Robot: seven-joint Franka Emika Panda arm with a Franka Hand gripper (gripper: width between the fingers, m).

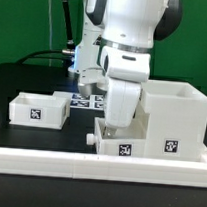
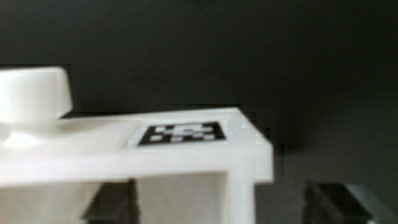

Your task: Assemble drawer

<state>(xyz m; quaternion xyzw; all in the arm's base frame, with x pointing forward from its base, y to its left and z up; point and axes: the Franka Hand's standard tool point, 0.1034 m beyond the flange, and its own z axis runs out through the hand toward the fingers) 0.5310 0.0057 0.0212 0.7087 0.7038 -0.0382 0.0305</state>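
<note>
1. The gripper (image 1: 117,131) is down on the knobbed tray (image 1: 110,148), mid-table by the near edge.
2. The fingers (image 2: 338,198) are part open astride the tray's wall, clamping nothing.
3. The housing (image 1: 177,119) stands just beside the tray, towards the near corner on the exterior view's right.
4. The second tray (image 1: 39,111) sits well apart, towards the exterior view's left edge.

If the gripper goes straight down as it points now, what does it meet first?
Probably the front tray, right under the gripper: its far side wall lies between the open fingers. Depth is unclear.
</note>
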